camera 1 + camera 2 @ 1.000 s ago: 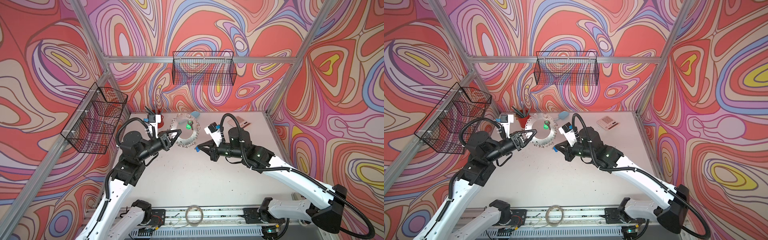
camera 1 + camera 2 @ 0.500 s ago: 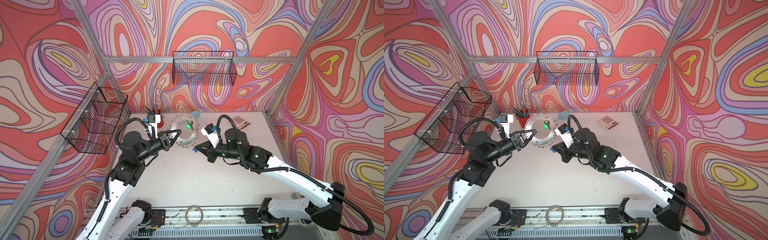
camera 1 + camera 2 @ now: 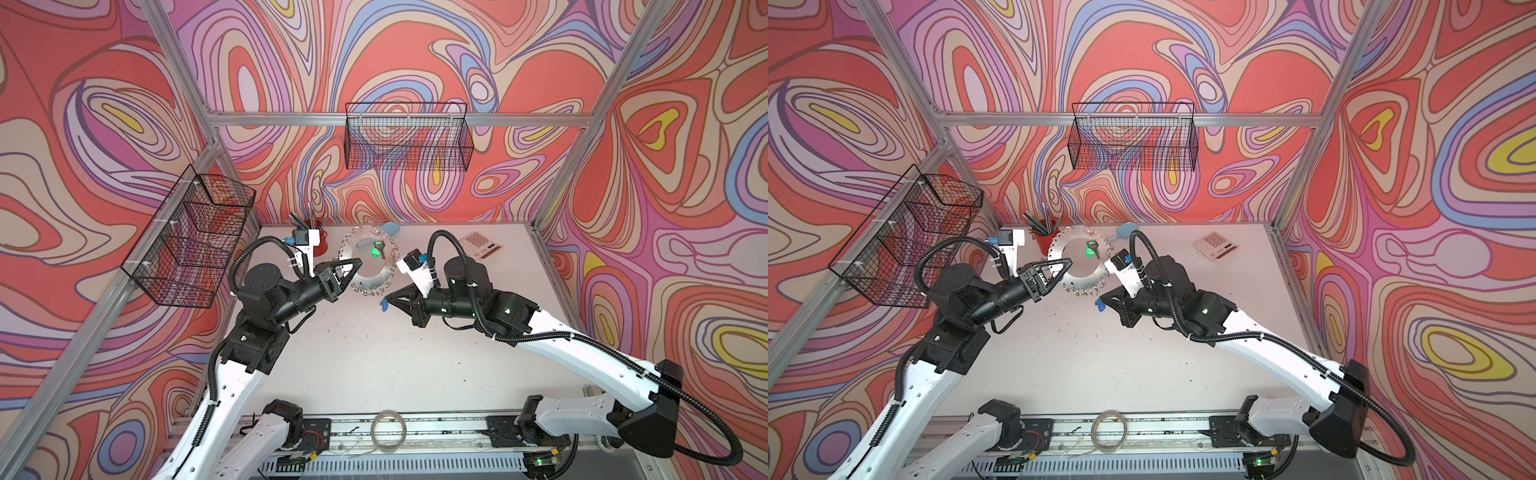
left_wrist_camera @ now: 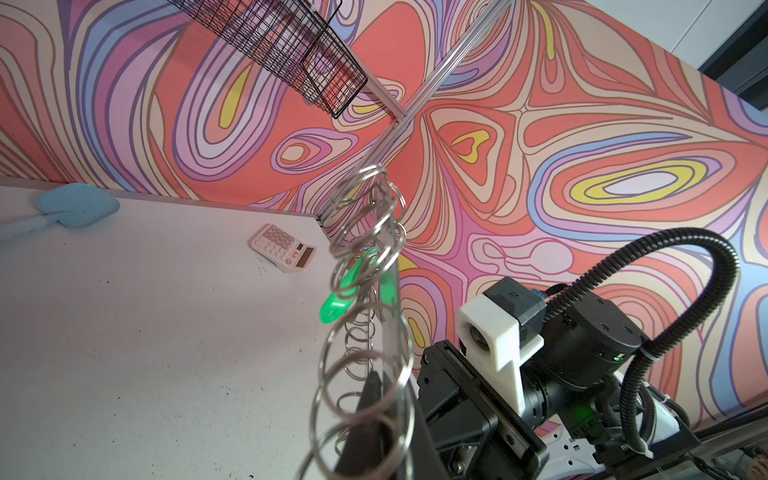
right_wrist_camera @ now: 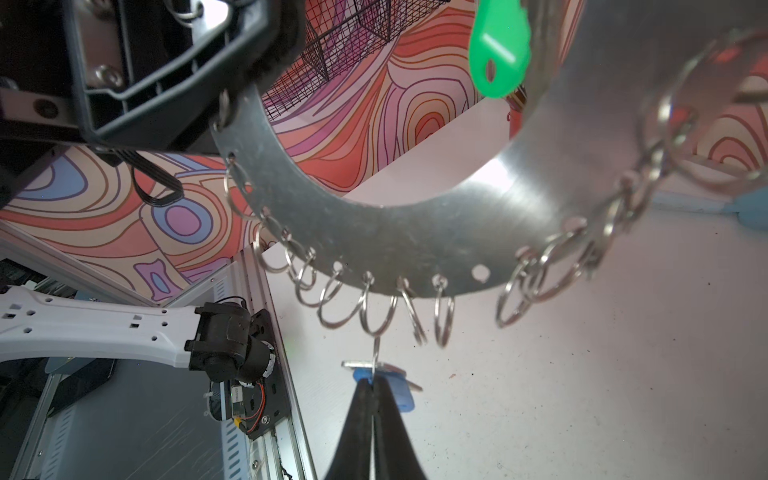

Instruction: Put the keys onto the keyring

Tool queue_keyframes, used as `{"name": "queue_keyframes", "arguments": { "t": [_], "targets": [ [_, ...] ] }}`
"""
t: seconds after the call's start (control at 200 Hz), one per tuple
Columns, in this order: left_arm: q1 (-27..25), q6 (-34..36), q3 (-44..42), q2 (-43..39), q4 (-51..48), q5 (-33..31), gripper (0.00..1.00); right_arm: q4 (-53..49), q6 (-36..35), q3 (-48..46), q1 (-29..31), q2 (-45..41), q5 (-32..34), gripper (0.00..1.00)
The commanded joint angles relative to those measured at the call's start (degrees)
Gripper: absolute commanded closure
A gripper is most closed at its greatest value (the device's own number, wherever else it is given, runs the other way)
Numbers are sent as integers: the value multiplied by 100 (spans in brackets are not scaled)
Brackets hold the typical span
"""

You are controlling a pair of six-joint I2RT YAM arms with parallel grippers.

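Mid-frame in both top views: keyring (image 3: pixel 374 281) held upright above worktop (image 3: pixel 374 353); green-tag key (image 3: pixel 376 250) already hangs at its upper rim. One left: blue-tag key (image 3: pixel 385 306) just below lower rim, seemingly not yet threaded. Left gripper (image 3: pixel 358 262) jaws clamp the disc's edge; right gripper (image 3: pixel 387 296) jaws pinch the blue-tag key

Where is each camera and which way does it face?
Top views: high at the front, looking down across the table to the back wall; both arms, left gripper and right gripper at the keyring.
Left wrist: on the left arm, looking past its finger and the gripped, edge-on keyring toward the side wall; right arm's camera shows.
Right wrist: on the right arm, looking over shut fingers pinching the blue-tagged key to the keyring's rim; left gripper shows.
Shared: both wrist views catch the keyring and green tag.
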Motion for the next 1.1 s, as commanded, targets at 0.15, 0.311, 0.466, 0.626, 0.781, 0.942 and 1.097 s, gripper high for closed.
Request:
{"name": "queue_keyframes", "arguments": {
  "t": [0.15,0.311,0.466,0.626,0.781,0.942,1.097],
  "targets": [
    [7,2,142,-99,199,-53,100,59,-32,79,29,-14,-192,100],
    [8,8,151,-99,202,-62,100,-10,-46,96,31,-13,-212,100],
    [8,2,142,-99,204,-68,100,125,9,111,40,-45,-183,100],
    [7,2,134,-117,191,-70,100,277,46,110,36,-33,-193,100],
    [14,1,124,-108,202,-61,100,368,89,87,36,-22,-180,100],
    [8,-7,121,-101,232,-35,100,437,143,99,30,-37,-65,100],
    [7,2,124,-116,232,-35,100,409,161,152,32,22,47,100]
  ]
}}
